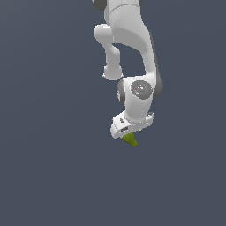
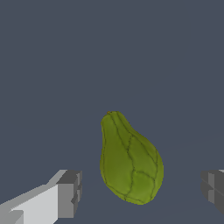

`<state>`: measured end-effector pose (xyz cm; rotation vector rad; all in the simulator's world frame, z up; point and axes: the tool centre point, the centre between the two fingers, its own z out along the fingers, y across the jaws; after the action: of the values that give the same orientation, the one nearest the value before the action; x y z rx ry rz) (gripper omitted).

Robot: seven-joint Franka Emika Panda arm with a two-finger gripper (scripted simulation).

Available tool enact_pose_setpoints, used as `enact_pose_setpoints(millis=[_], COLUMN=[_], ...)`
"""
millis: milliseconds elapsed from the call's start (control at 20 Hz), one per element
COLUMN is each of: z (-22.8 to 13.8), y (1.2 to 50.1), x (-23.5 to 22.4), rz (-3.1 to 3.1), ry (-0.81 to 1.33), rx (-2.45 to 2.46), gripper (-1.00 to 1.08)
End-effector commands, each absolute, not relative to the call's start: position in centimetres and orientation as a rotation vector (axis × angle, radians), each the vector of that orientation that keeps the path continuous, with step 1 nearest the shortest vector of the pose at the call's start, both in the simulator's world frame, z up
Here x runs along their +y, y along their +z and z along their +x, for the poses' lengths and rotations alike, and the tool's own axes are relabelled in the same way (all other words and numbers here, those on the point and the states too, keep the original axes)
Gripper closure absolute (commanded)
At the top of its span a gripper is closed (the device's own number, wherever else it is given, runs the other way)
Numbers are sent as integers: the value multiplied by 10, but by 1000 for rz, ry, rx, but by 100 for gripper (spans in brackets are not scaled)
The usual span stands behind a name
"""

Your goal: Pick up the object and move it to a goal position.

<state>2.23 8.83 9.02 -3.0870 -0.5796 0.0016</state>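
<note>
the gripper (image 2: 140,192) stands spread wide in the wrist view, released, its two grey fingertips (image 2: 70,192) set well apart on either side of the object (image 2: 130,164) with bare surface showing between each pad and the green skin. nothing is clenched; neither pad touches the thing.

the object is an olive-green lumpy pear-like piece, veined with darker creases, its rounded bulb lying nearest the fingertips and its narrower end pointing away from them. it lies between the two fingers, nearer the middle of the gap than either pad.

in the exterior view the gripper (image 1: 129,134) hangs at the end of the white arm (image 1: 132,53), pointed down, and the object (image 1: 130,140) shows as a small green sliver just under the hand, partly hidden by it. whether it rests on the surface or sits clear of it cannot be told from that view.

all around is one flat dark grey-blue floor (image 1: 44,176); no bin, tray or other container shows in either view.
</note>
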Motion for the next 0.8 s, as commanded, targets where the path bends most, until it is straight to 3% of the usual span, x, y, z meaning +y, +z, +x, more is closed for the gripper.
enact_pose_setpoints(millis=[0, 650, 700, 750], z=[22, 23, 23, 23], y=[85, 41, 41, 41], x=[88, 89, 89, 89], rz=[-3087, -3086, -3086, -3086], ry=[2, 0, 0, 0], rx=[-580, -589, -589, -589], gripper=[-92, -92, 108, 108])
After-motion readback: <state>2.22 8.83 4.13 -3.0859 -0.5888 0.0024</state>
